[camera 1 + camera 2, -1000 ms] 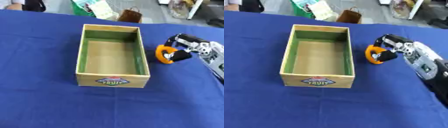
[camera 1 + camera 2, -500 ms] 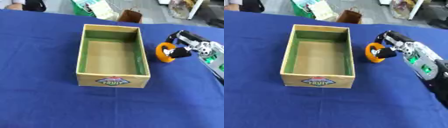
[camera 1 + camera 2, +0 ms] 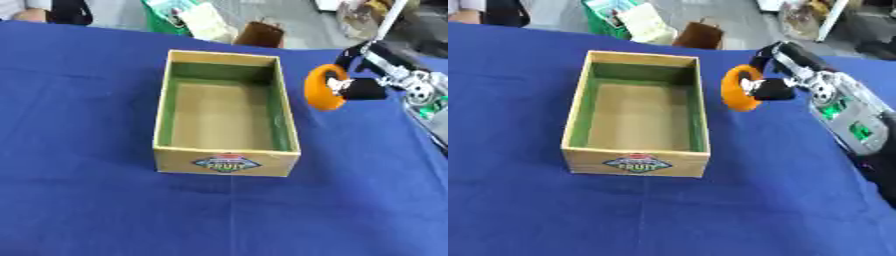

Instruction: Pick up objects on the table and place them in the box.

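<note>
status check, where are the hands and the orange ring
Right hand shut on orange ring, held just right of box. Box empty. Left hand not in view. Nothing between ring and box.

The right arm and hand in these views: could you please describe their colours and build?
The right hand has black fingers and a black thumb, joined by silver metal parts. Behind it the forearm is a silver-grey casing with green lights or markings showing through, turning black towards the lower right edge. No loose cables show. The left arm is out of view.
</note>
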Controlling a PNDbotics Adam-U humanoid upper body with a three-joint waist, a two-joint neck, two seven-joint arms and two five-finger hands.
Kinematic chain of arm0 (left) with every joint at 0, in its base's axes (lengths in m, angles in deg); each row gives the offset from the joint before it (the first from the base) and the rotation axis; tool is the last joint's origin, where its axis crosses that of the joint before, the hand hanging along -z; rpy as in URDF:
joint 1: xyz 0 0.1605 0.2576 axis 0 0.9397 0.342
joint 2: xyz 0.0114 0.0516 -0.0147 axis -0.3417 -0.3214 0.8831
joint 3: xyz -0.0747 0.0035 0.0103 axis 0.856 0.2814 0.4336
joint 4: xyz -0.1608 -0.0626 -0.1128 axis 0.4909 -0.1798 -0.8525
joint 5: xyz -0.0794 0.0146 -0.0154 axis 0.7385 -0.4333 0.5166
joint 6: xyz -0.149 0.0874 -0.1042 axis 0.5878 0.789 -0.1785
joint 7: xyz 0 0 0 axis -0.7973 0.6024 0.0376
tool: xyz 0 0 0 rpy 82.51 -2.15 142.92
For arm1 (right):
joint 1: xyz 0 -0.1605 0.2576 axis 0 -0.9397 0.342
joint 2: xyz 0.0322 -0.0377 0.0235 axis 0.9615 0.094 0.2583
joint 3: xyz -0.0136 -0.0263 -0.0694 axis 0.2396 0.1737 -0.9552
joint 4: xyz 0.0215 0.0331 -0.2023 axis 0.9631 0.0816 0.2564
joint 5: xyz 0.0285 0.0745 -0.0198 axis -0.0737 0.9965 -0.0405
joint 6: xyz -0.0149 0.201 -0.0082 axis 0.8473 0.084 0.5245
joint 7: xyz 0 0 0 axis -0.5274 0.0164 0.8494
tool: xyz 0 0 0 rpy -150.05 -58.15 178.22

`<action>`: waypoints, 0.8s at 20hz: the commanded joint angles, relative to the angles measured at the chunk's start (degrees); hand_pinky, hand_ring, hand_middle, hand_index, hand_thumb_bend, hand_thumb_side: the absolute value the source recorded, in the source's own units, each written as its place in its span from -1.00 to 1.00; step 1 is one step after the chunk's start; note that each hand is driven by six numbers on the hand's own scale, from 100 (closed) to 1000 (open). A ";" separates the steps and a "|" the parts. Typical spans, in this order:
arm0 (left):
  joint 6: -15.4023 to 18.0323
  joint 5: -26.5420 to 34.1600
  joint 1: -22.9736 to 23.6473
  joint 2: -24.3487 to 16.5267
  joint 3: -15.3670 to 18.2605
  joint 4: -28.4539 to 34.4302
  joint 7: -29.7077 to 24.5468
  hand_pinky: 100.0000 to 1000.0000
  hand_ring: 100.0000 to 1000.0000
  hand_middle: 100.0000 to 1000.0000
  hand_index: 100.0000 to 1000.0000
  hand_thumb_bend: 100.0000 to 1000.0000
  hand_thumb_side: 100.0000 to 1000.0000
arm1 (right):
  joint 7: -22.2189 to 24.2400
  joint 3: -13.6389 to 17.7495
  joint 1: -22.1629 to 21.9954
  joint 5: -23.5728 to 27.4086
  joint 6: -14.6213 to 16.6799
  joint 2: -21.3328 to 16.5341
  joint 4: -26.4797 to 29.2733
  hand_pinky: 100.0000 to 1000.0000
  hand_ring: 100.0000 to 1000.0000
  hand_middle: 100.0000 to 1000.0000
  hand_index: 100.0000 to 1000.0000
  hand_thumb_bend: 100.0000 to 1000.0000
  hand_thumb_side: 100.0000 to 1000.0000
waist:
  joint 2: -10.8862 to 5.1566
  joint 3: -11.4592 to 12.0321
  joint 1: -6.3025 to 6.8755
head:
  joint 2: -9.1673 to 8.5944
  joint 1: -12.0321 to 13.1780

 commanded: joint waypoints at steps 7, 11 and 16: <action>-0.09 0.04 -0.34 -0.82 -0.05 1.28 -0.03 -0.09 -0.28 -0.20 0.02 -1.00 0.51 | -2.13 2.91 3.20 4.46 -2.50 -4.09 7.92 0.42 0.70 -0.02 0.24 -1.00 -0.36 | -1.47 -0.26 0.19 | -0.40 -0.05; -0.10 -0.02 -0.22 -0.91 -0.09 1.28 -0.09 -0.08 -0.28 -0.20 0.02 -1.00 0.51 | -1.92 3.15 5.36 5.82 -2.48 -4.81 11.13 0.42 0.67 -0.03 0.23 -1.00 -0.36 | -1.60 -0.34 0.18 | 0.00 -0.27; -0.05 0.06 -0.13 -0.91 -0.25 1.28 -0.25 -0.08 -0.28 -0.20 0.02 -1.00 0.51 | -1.22 2.27 8.62 7.77 -3.13 -3.39 14.33 0.42 0.68 -0.04 0.22 -1.00 -0.39 | -1.62 -0.32 0.27 | 0.30 -1.05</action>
